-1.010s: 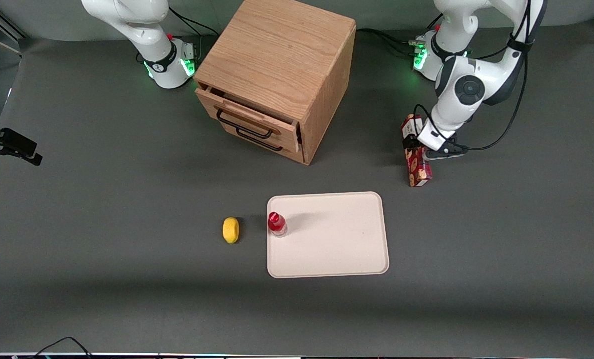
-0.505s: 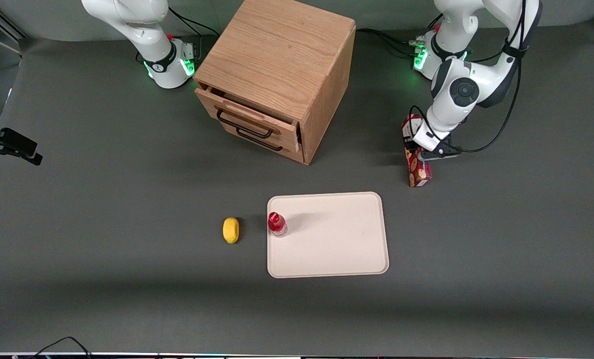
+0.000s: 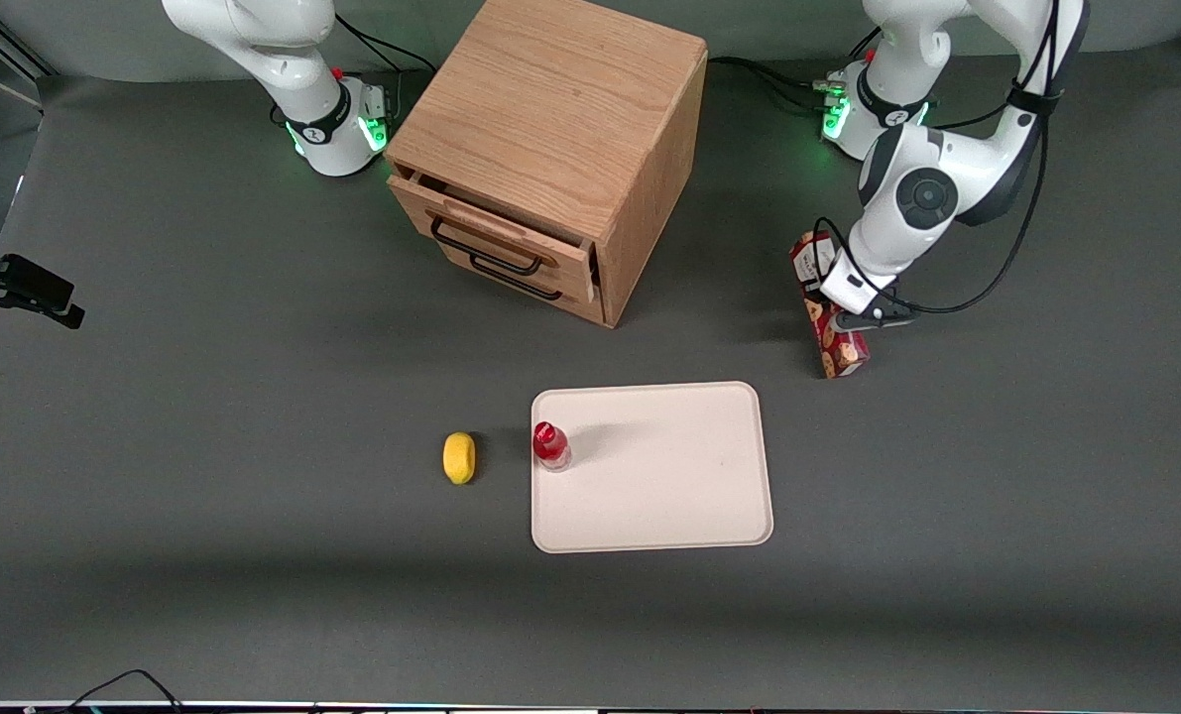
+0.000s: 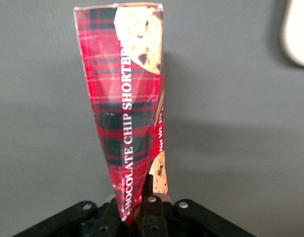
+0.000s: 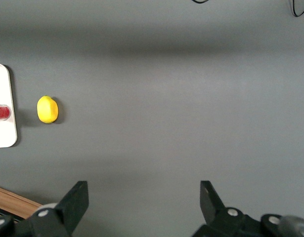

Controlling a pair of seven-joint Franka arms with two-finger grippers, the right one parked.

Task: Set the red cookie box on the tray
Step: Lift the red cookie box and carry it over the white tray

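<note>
The red cookie box (image 3: 830, 319) is a long narrow tartan carton printed with cookies. It lies toward the working arm's end of the table, farther from the front camera than the tray (image 3: 669, 486). My left gripper (image 3: 838, 303) is shut on the box near its middle. In the left wrist view the box (image 4: 129, 98) runs out from between the fingers (image 4: 151, 197) of the gripper (image 4: 138, 207), which pinch its narrow sides. A corner of the tray (image 4: 297, 34) shows there too. The box is apart from the tray.
A small red-capped bottle (image 3: 550, 445) stands on the tray's edge toward the parked arm. A yellow lemon (image 3: 459, 457) lies on the table beside it. A wooden drawer cabinet (image 3: 550, 149) with its top drawer slightly open stands farther back.
The box has turned slightly in my grip. Its white end swung toward the cabinet and its near end shifted a little nearer the camera. The wrist moved with it.
</note>
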